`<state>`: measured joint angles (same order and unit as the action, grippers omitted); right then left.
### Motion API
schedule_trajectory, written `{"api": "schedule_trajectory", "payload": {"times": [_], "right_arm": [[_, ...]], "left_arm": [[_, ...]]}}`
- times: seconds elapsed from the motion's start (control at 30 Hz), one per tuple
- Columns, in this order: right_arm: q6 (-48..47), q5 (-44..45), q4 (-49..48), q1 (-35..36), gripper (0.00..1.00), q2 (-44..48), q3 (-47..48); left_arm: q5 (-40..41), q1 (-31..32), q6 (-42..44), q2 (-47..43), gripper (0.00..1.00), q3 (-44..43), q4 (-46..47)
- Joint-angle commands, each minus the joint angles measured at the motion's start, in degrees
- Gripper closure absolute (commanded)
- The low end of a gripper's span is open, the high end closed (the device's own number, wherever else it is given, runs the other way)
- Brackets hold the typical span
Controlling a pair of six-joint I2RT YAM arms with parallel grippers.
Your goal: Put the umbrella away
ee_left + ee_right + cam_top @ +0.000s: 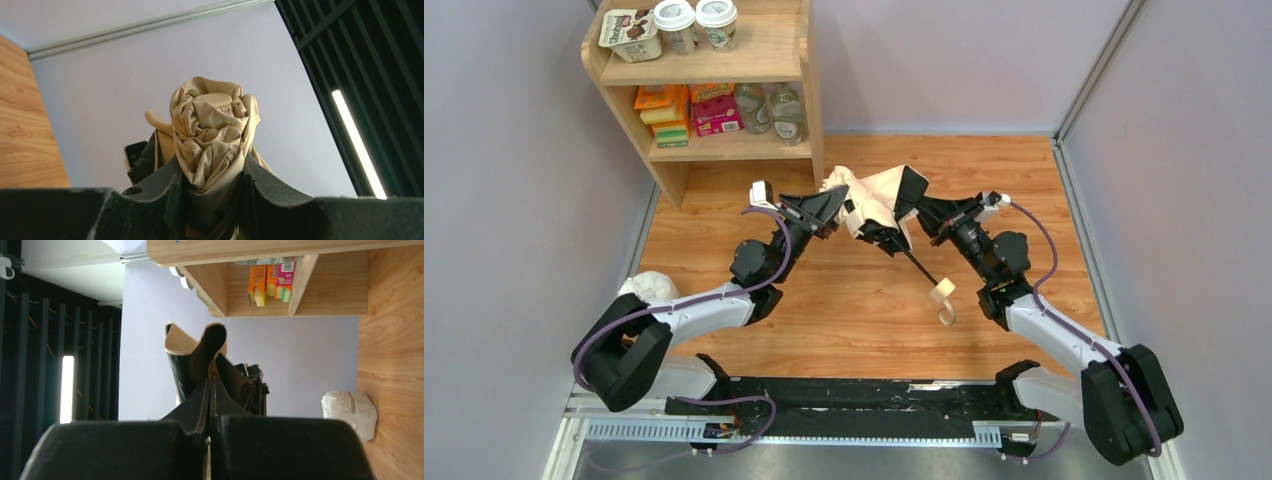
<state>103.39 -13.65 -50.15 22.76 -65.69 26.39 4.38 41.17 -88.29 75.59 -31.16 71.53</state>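
A: Far left, by the left arm's elbow: small white lumpy plastic bag (pixel 649 287) on the wood-grain table (pixel 824 310). Not ours. Left gripper (pixel 836 215)?

B: Clenched. Its wrist view shows the dark fingers (pixel 165 190) pinching a twisted wad of canopy (pixel 210 125), lifted off the table.

A: And the thing itself?

B: Pale beige fabric umbrella with a thin black shaft (pixel 879 200), hung between the two grippers at mid-table, in front of the light wooden shelf unit (pixel 764 45). It is half collapsed, with black lining showing. The shaft (pixel 919 266) slants down toward the near edge. The small light wooden block handle (pixel 942 291) and beige strap (pixel 946 314) are low. I can't tell whether they touch the table.

A: Right gripper (pixel 924 212)?

B: Also clamped, on a black-lined fold (pixel 192 355), with cloth squeezed between the pressed fingers.

A: My reading of the step: gathering the canopy around the shaft so it can be strapped shut.

B: Agreed. To do it well:
- Hold one grip as the anchor and let the other release and re-take further round, so the two aren't pulling against each other.
- The left hold is round the bunched canopy with the shaft inside and only the right is on loose cloth, so hard tension risks straining fabric or ribs.
- Wrap every fold the same way, toward the shaft.
- The strap sits at the handle end, well apart from both grippers. One arm must go down for it once the bundle is slim.
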Motion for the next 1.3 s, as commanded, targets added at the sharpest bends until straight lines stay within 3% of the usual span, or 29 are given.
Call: {"api": "schedule_trajectory", "payload": {"times": [0.0,0.17,0.63,0.9,1.03,1.27], "right_arm": [[-6.89,3.01,5.67,-0.18,1.0,6.79,2.52],[-12.86,2.83,13.13,0.0,1.0,11.63,6.12],[-18.83,-1.29,21.13,1.58,1.0,18.41,8.84],[-25.52,-8.14,27.99,1.06,1.0,10.34,18.51],[-29.47,-14.72,37.13,0.97,1.0,5.5,25.71],[-22.72,-18.08,34.87,2.11,1.0,4.79,23.0]], "left_arm": [[2.56,0.05,3.48,-3.08,1.0,-0.48,12.32],[2.38,0.05,5.32,-3.52,1.0,-0.04,12.23],[2.13,0.05,6.73,-2.29,1.0,-0.05,9.25],[2.03,0.05,8.04,-6.77,1.0,3.47,-0.15],[1.24,0.05,9.89,-10.11,1.0,4.35,-8.06],[2.91,0.05,12.35,-10.2,1.0,7.16,-13.25]]}}
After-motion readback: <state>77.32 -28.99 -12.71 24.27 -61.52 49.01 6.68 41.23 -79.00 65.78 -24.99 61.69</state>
